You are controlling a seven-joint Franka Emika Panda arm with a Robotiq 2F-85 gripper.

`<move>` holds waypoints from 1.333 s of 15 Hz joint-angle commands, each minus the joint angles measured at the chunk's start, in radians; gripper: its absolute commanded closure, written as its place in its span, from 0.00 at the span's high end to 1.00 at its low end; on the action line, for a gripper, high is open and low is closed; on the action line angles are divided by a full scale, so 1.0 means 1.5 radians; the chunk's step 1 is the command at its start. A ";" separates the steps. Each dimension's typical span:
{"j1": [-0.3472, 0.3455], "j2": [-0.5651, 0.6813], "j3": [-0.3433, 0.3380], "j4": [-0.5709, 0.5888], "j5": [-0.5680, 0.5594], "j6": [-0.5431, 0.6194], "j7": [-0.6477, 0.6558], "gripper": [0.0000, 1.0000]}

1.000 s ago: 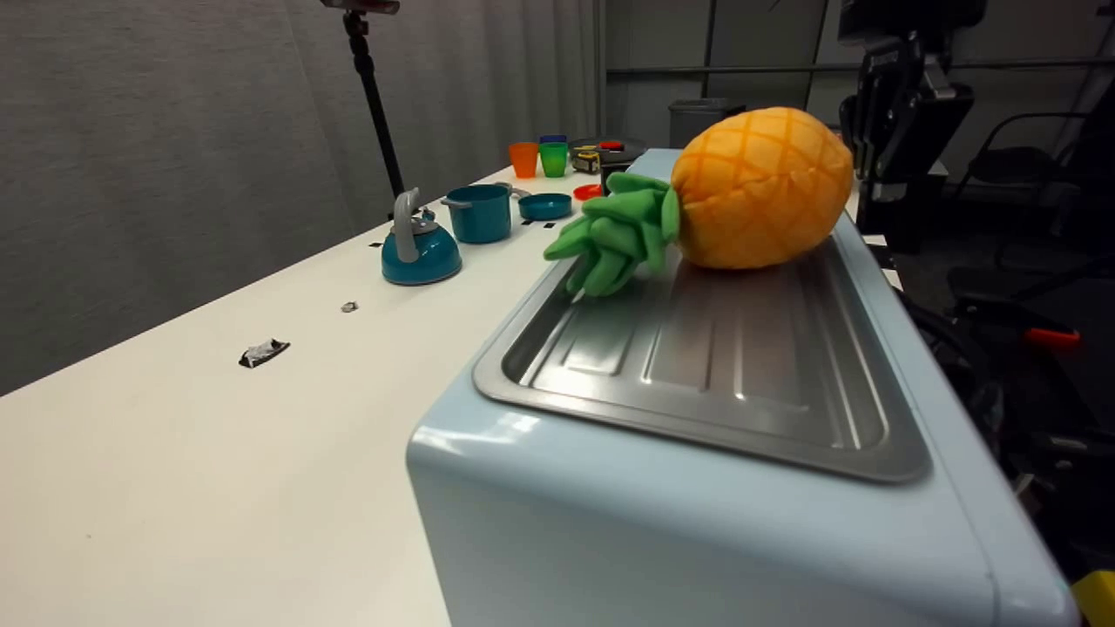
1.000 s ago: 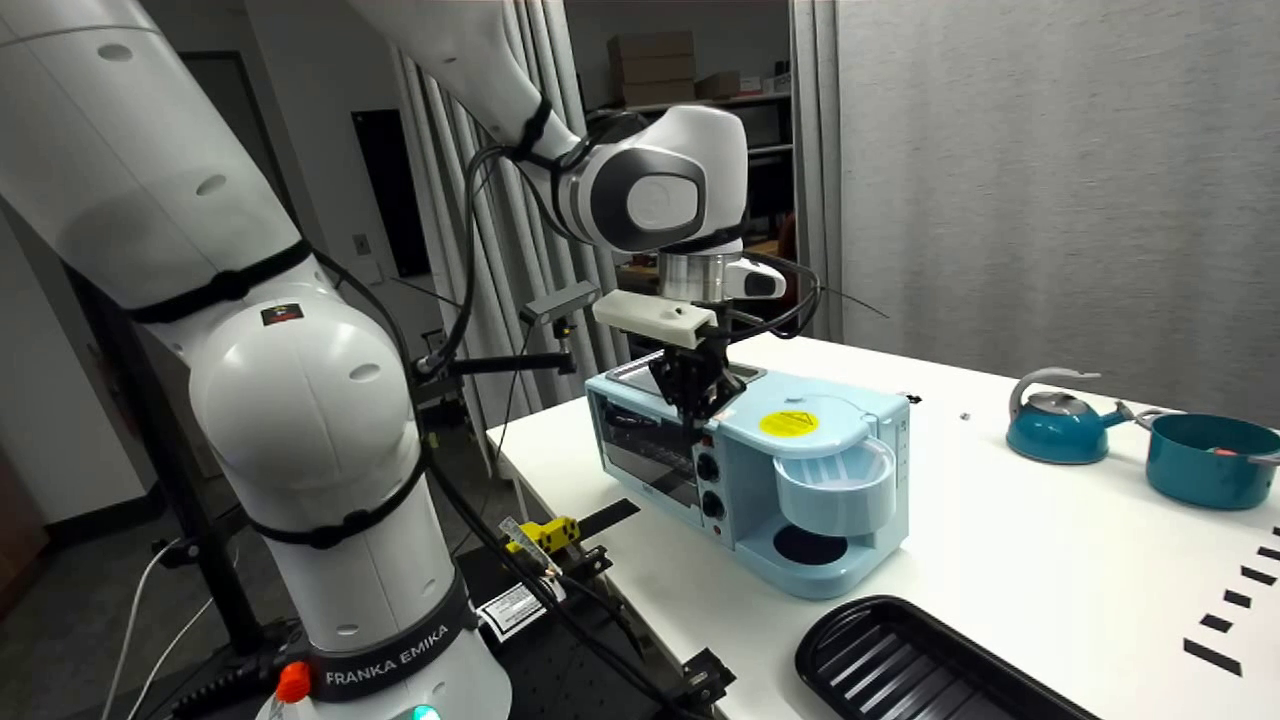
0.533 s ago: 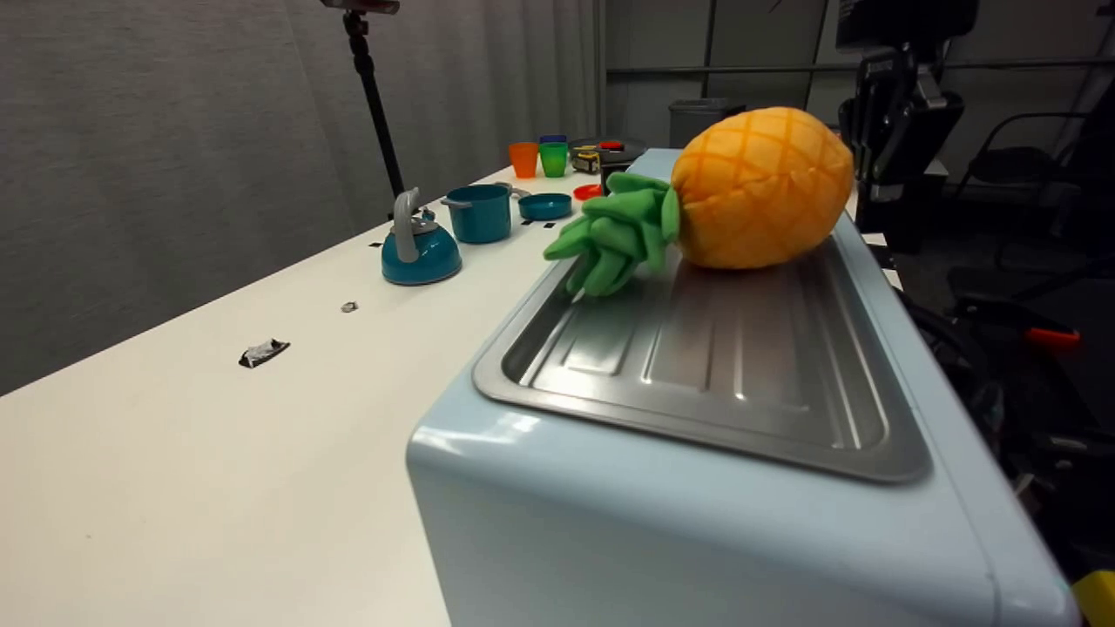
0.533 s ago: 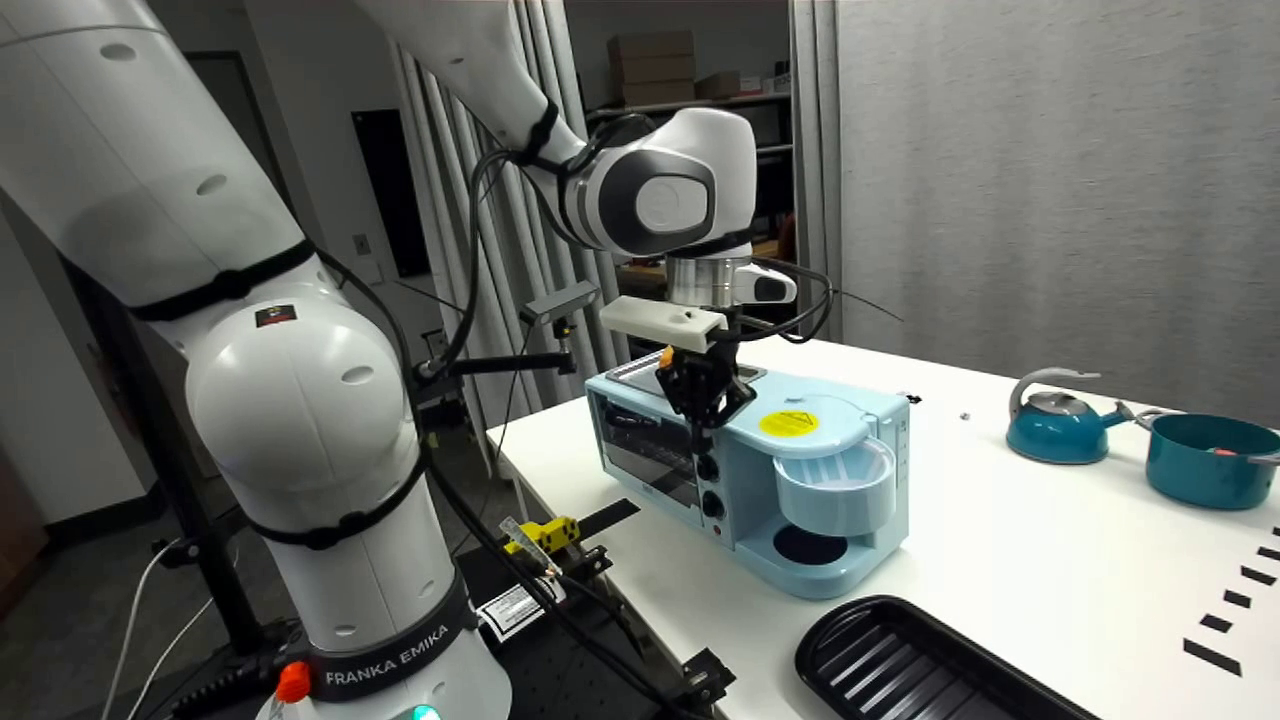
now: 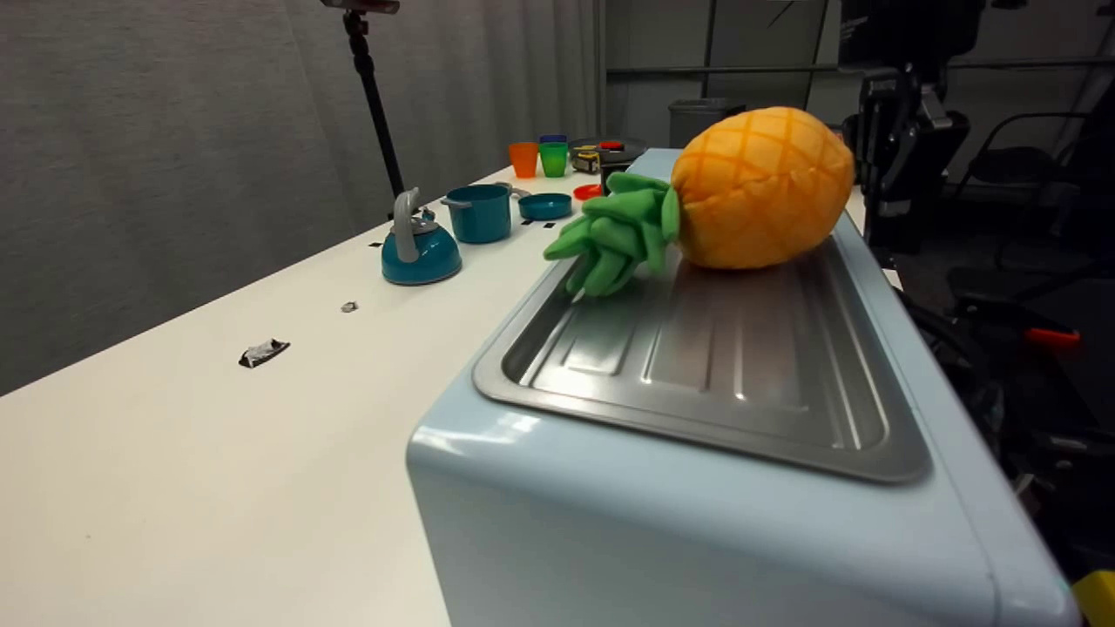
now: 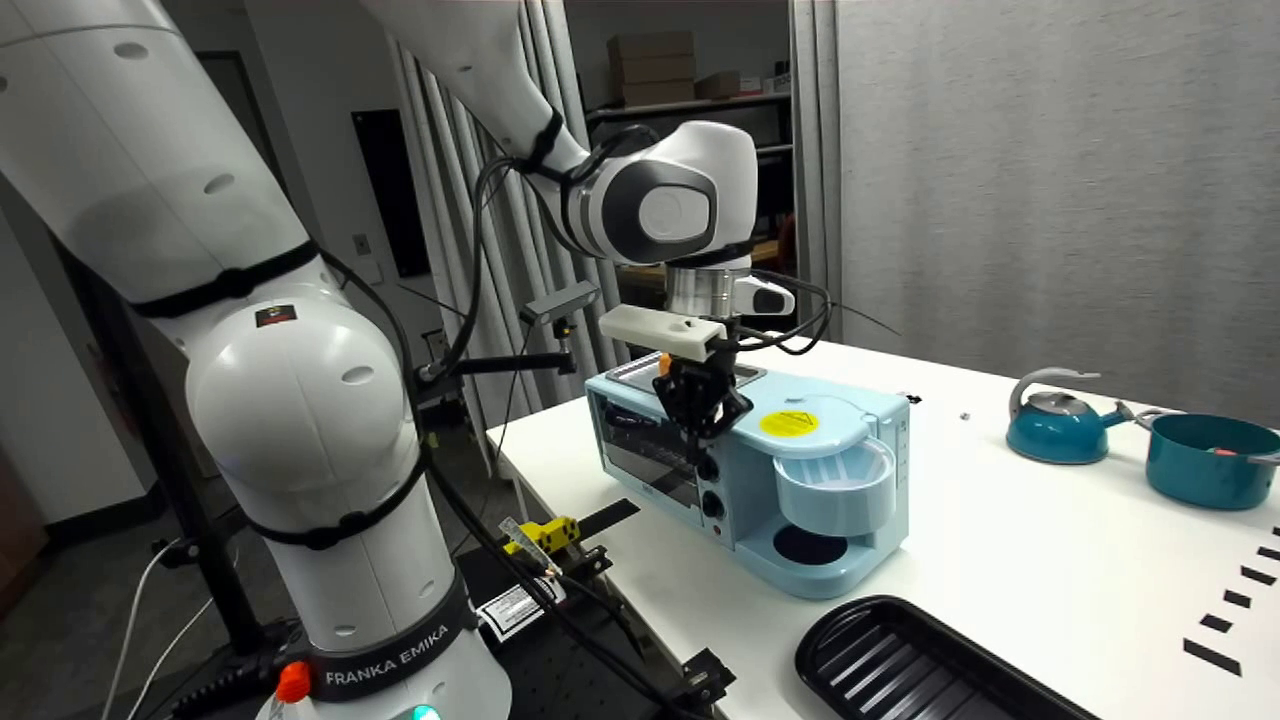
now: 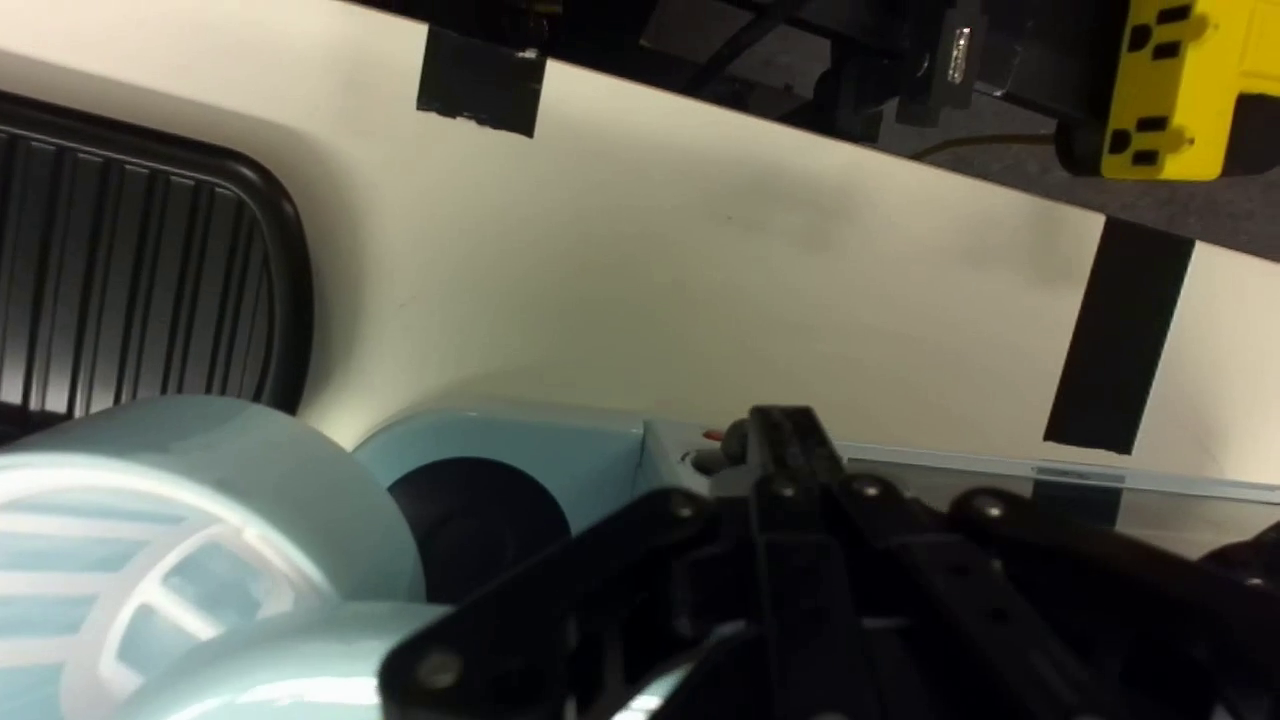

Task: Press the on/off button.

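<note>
A small red button or light (image 6: pixel 717 531) — unclear which — sits low on a pale-blue oven (image 6: pixel 748 480), below its black knobs (image 6: pixel 712 504). The gripper (image 7: pixel 797 440) hangs near the upper knob, jaws closed together, contact unclear. A plush pineapple (image 5: pixel 760 189) lies on top, white bench (image 5: pixel 226 470) beneath.

Close below pincer (image 6: pixel 693 458): knobs (image 6: pixel 712 504) jutting from machine (image 6: pixel 750 490) front; contact cannot be told. Left of pincer in wrist view: pale-blue basket (image 7: pixel 310 500) blocks; black pan (image 7: pixel 292 300) farther off, also in way. Up from pincer there: room to pass over tabletop (image 7: pixel 650 250) strip before machine. On oven (image 6: pixel 640 452) side of pincer: plush pineapple (image 5: pixel 762 187) on metal tray (image 5: pixel 697 383), barring low path along machine top. Open air above pineapple.
</note>
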 commanded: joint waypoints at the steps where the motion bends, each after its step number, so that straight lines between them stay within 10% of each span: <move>1: 0.004 -0.023 -0.002 0.001 0.021 -0.036 -0.014 0.00; 20: 0.014 -0.038 0.030 0.003 0.017 -0.042 0.033 0.00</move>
